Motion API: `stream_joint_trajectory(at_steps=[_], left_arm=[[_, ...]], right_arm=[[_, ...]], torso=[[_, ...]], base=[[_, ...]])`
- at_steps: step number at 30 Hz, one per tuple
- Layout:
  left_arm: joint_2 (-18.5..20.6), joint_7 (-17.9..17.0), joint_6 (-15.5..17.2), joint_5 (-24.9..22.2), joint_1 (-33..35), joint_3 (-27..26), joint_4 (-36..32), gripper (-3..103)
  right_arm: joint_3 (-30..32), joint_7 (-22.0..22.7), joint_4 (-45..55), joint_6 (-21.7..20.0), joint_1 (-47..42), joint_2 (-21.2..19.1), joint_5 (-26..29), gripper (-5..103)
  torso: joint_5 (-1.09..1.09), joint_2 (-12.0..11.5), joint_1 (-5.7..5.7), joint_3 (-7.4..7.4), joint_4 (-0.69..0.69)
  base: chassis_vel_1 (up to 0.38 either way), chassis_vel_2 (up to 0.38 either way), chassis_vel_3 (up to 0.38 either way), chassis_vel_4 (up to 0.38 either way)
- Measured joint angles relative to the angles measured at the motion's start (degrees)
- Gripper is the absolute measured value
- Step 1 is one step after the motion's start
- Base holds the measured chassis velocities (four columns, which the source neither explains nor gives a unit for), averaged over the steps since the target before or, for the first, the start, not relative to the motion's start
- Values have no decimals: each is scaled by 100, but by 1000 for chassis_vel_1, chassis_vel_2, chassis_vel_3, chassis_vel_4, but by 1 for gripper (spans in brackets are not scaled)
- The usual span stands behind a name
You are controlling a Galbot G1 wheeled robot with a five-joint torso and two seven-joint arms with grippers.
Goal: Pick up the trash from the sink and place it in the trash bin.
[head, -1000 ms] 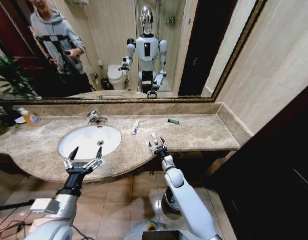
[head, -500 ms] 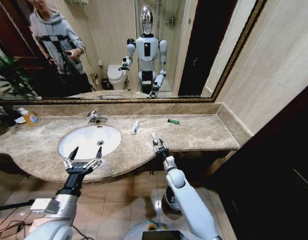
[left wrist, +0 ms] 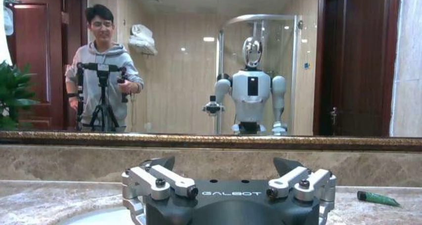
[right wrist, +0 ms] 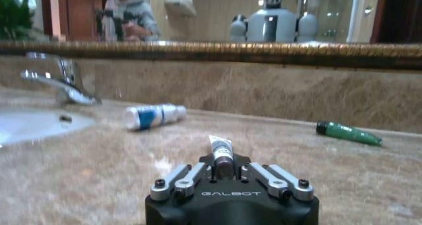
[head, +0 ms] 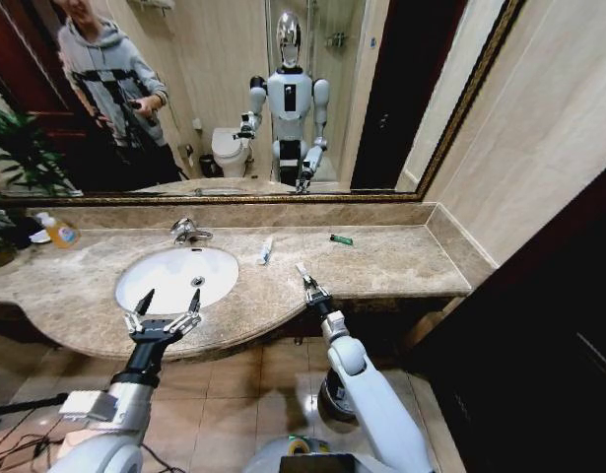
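Note:
My right gripper (head: 311,290) is shut on a small white tube (head: 302,270) at the counter's front edge, right of the sink (head: 174,277). The right wrist view shows that tube (right wrist: 220,151) clamped between the fingers (right wrist: 187,177) of the right gripper (right wrist: 223,171). A white-and-blue tube (head: 266,249) (right wrist: 153,116) lies on the counter behind it, and a green piece (head: 341,239) (right wrist: 348,133) (left wrist: 378,199) lies farther right. My left gripper (head: 165,312) (left wrist: 224,163) hovers open over the basin's front rim, holding nothing. The trash bin (head: 327,396) is on the floor, mostly hidden behind my right arm.
A chrome faucet (head: 189,232) (right wrist: 63,81) stands behind the basin. An orange soap bottle (head: 59,232) and a plant (head: 12,158) are at the far left. A mirror runs along the back wall, and a side wall closes the counter's right end.
My right gripper's jaws, open around the small white tube a second ago, have closed on it. The left arm has not moved.

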Motion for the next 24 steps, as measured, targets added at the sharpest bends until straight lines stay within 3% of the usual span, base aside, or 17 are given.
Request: stream_joint_trajectory(at_steps=[5, 11, 14, 24], left_arm=[[0, 0, 0, 0, 0, 0, 0, 100], [0, 2, 0, 0, 0, 0, 0, 100], [0, 1, 0, 0, 1, 0, 0, 100], [0, 0, 0, 0, 0, 0, 0, 100]], right_arm=[[158, -42, 496, 76, -295, -82, 155, 18], [686, -121, 1813, 48, -1328, -242, 355, 18], [1199, -348, 2333, 262, -2138, -242, 393, 18], [1536, -439, 2447, 1056, -3872, -18, 420, 18]], torso=[[1, 0, 0, 0, 1], [1, 1, -1, -1, 0], [0, 1, -1, -1, -1], [-1, 1, -1, -1, -1]], base=[[0, 0, 0, 0], [0, 0, 0, 0], [0, 0, 0, 0], [0, 0, 0, 0]])
